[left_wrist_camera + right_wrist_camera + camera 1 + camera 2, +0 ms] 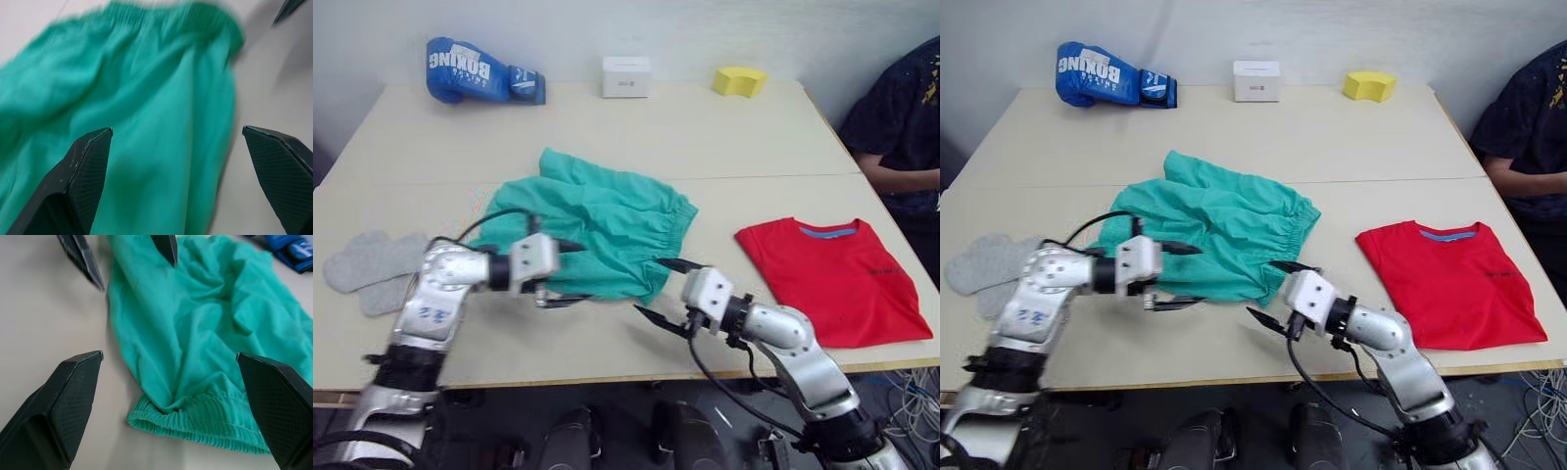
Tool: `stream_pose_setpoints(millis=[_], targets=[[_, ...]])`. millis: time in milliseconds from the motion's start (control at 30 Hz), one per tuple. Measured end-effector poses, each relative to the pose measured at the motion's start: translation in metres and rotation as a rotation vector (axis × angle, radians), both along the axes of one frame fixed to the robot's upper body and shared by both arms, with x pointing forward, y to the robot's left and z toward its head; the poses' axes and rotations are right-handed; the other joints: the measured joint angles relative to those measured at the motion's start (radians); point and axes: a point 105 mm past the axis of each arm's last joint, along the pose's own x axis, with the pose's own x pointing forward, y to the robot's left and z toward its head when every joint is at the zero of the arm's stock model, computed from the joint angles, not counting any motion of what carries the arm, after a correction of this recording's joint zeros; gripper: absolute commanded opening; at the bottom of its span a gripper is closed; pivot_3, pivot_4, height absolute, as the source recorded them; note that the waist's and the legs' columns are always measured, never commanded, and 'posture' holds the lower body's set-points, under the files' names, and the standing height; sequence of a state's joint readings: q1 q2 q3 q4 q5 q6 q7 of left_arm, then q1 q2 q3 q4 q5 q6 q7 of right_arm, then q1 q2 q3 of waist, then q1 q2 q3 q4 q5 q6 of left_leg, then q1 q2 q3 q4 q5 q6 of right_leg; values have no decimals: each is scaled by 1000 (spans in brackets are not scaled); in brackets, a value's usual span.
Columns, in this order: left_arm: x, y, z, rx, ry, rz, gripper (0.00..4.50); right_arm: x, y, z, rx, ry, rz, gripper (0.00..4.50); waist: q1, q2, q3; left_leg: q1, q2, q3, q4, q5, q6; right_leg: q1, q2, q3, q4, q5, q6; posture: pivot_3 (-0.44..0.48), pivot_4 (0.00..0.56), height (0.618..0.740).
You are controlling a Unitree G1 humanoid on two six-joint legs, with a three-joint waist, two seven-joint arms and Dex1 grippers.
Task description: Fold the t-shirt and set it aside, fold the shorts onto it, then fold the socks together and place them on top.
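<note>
1. The shorts (592, 233) are taken as the landmark: they lie crumpled in the middle of the table (705, 137), not yet folded, with the gathered waistband turned toward the t-shirt (837, 279).
2. The t-shirt is seen already folded and laid flat to the right of the shorts, well apart from them, apparently set aside as the base of the pile.
3. The socks (374, 266) are left flat to the left of the shorts, untouched, presumably kept for the last step.
4. The left gripper (570, 274) is held released, its fingers spread over the shorts' near left edge, seemingly so that the hem can be pinched.
5. The right gripper (668, 289) is likewise held wide open just beside the shorts' near waistband corner, gripping nothing; a matching pinch is judged to be intended.
6. A boxing glove (475, 70), a white box (626, 76) and a yellow sponge (739, 80) are left beyond the shorts at the far edge.
</note>
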State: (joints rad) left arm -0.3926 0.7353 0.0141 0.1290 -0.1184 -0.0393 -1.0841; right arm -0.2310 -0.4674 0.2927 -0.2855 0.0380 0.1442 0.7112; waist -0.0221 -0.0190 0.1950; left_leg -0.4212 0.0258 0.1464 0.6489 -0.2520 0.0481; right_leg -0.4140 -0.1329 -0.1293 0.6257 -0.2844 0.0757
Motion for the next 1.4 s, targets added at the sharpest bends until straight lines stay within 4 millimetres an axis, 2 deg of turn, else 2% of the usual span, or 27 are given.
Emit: stream_pose_setpoints(millis=[233, 267, 367, 533, 700, 800, 933, 1100, 1300, 1400], targets=[[11, 65, 3, 53, -69, 225, 4471, 1, 8, -18, -134, 2, -6, 4500, 10, 0, 0, 0, 0, 0, 0, -4, -5, 0, -1, 0, 0, 0, 0, 0, 150, 740], [13, 73, 0, 64, -67, 256, 4493, 1, 9, -21, -151, -4, -7, 4311, 10, 0, 0, 0, 0, 0, 0, -4, -5, 0, 0, 0, 0, 0, 0, 0, 150, 740], [16, 89, -5, 101, -40, 301, 4500, 2, 13, -22, -179, -60, -15, 3530, 9, -1, -1, 0, 1, 0, 0, -4, -6, 0, 1, 0, 0, 0, 0, 0, 150, 740], [15, 99, 7, 170, -44, 273, 4500, 10, 10, -25, -223, -148, -80, 1748, 10, -2, -1, 0, 0, 1, 0, -4, -6, 0, 1, 0, 0, 0, 0, 0, 150, 740], [10, 107, -1, 214, 28, 241, 4500, 16, 1, -28, -250, -175, -127, 30, 11, -2, -1, 0, 0, 1, 0, -3, -7, -1, 1, 0, 0, 0, 0, 0, 150, 740], [14, 105, -1, 236, 45, 207, 4500, 22, -7, -25, -249, -182, -155, 30, 16, -2, -1, 0, 0, 1, 0, -3, -6, -1, 1, 0, 0, 0, 0, 0, 150, 740], [34, 105, 6, 274, -26, 241, 4500, 29, -13, -20, -241, -188, -169, 30, 19, -2, -1, 0, 0, 1, 0, -3, -6, -1, 1, 0, 1, 0, 0, 0, 150, 740], [60, 92, 8, 235, -109, 291, 4500, 31, -5, -11, -170, -168, -152, 30, 22, -2, -1, 0, 0, 2, 1, 1, 0, 0, 2, -3, 2, 0, 0, 0, 150, 740], [77, 72, 6, 204, -172, 291, 4500, 30, 0, -10, -144, -144, -137, 30, 24, -3, -2, 0, -1, 1, 2, 1, 1, 0, 1, -4, 2, 1, 1, 0, 150, 740], [78, 66, 4, 207, -163, 273, 3907, 30, 0, -11, -145, -139, -137, 0, 24, -2, -2, 0, -1, 1, 1, 1, 2, 0, 1, -4, 2, 1, 1, 0, 150, 740]])
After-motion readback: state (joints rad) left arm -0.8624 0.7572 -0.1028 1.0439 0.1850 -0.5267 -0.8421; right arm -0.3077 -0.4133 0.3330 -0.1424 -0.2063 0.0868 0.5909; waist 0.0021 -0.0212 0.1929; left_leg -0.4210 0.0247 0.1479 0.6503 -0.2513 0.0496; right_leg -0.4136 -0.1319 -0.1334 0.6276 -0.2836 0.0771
